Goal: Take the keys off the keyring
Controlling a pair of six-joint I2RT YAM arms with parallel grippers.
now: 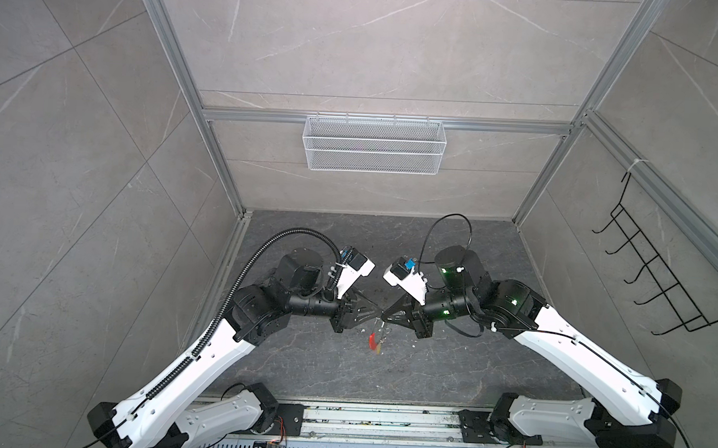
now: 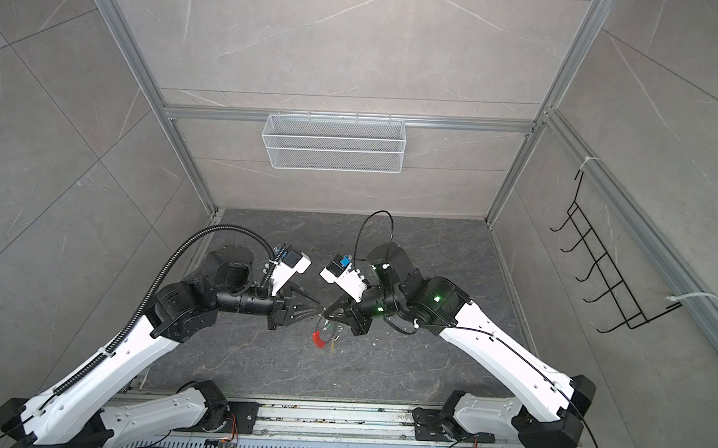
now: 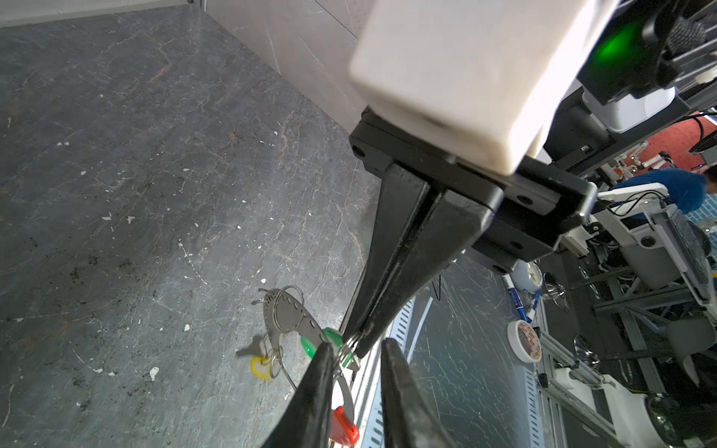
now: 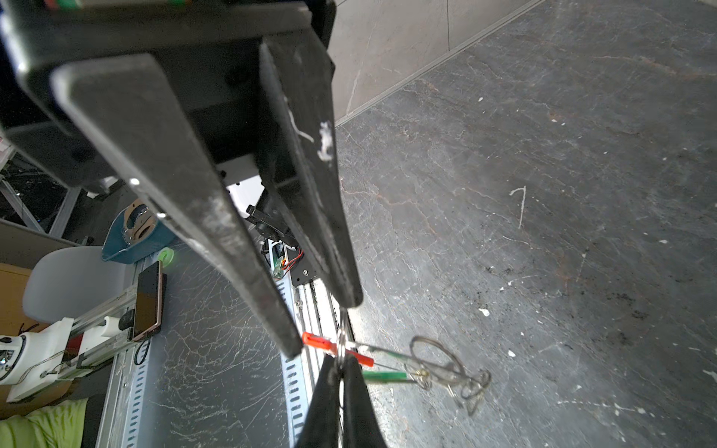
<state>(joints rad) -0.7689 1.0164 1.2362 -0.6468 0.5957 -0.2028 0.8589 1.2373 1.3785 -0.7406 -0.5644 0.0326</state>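
Fingers [image 3: 401, 391] of the left gripper [image 4: 321, 325] hang over the middle of the dark table [image 1: 447, 362], spread a bit with nothing clamped between them. The right gripper [image 4: 341, 362] meets them tip to tip, squeezed tight on the wire at the top of the keyring [image 1: 372, 341]. Keyring just dangles under those tips, red sleeve [image 2: 318, 339] on the side nearer the arm bases, green tag [image 3: 312, 345] right by the pinch against one left finger, yellow tag [image 3: 259, 366] a little further along; can't tell if anything touches the table.
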